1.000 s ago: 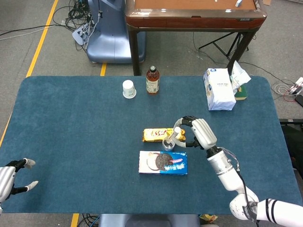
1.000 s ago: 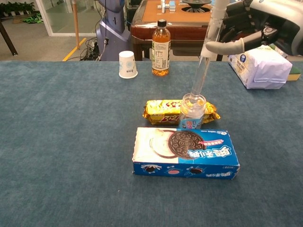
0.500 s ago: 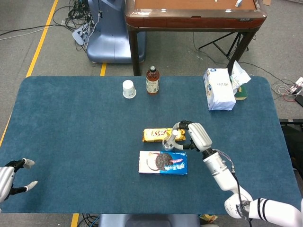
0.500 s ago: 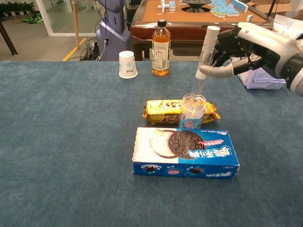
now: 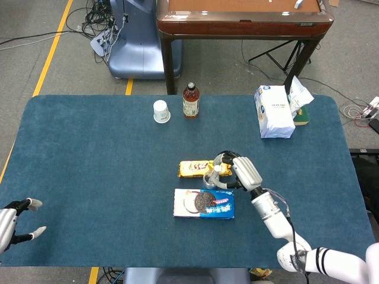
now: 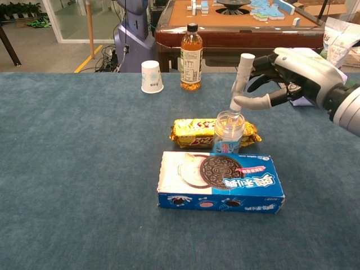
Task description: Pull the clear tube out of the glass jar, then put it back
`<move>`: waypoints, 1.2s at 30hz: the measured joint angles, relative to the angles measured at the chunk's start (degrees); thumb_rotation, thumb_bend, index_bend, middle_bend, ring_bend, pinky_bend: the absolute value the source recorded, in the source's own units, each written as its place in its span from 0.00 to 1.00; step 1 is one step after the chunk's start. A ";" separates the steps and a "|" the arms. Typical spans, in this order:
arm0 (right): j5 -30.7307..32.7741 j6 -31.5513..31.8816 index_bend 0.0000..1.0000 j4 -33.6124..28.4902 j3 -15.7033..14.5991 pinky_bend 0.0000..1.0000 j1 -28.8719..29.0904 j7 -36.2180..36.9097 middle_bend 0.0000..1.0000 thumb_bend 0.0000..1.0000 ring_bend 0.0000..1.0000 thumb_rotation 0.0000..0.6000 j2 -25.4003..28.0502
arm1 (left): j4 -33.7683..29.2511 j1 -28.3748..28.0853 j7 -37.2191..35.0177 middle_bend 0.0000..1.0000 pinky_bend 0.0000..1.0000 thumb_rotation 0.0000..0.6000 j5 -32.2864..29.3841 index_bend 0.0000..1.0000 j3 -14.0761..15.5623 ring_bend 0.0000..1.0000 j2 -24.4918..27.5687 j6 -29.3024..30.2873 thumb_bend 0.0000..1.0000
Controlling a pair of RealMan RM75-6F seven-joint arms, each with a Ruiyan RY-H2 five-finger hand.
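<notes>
Holding the clear tube (image 6: 240,85) upright, lower end inside the glass jar (image 6: 228,133).
Right hand (image 6: 288,73) pinches the tube's upper part; left hand (image 5: 13,218), fingers spread, at tabletop (image 5: 89,154) edge.

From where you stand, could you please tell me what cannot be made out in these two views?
- Left hand: cut off by the left edge of the head view, absent from the chest view.
- Clear tube: its lower end sits inside the glass jar; depth unclear in both views.
- Right hand: fingers behind the tube are hidden in the chest view.
- Bottle: label too small in the head view.
</notes>
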 measured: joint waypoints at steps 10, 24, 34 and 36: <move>0.13 -0.74 0.67 1.30 -0.09 0.24 0.26 -0.41 0.38 0.46 0.22 1.00 -1.02 | 0.00 0.14 -0.37 0.46 0.60 1.00 0.13 0.39 -0.01 0.39 0.18 0.24 0.14; 0.52 -2.04 0.65 1.70 -0.33 0.22 0.50 -1.44 0.35 0.38 0.18 1.00 -1.20 | -0.10 0.28 -0.55 0.45 0.60 1.00 0.02 0.39 -0.13 0.39 0.39 0.41 0.14; 0.98 -3.06 0.50 1.46 -0.46 0.22 0.58 -1.77 0.31 0.25 0.16 1.00 -0.90 | -0.09 0.30 -0.42 0.46 0.60 1.00 0.05 0.39 -0.13 0.39 0.37 0.41 0.14; 0.85 -3.02 0.45 1.36 -0.44 0.21 0.59 -1.62 0.31 0.17 0.15 1.00 -0.87 | -0.11 0.31 -0.34 0.46 0.60 1.00 0.08 0.39 -0.12 0.39 0.37 0.42 0.14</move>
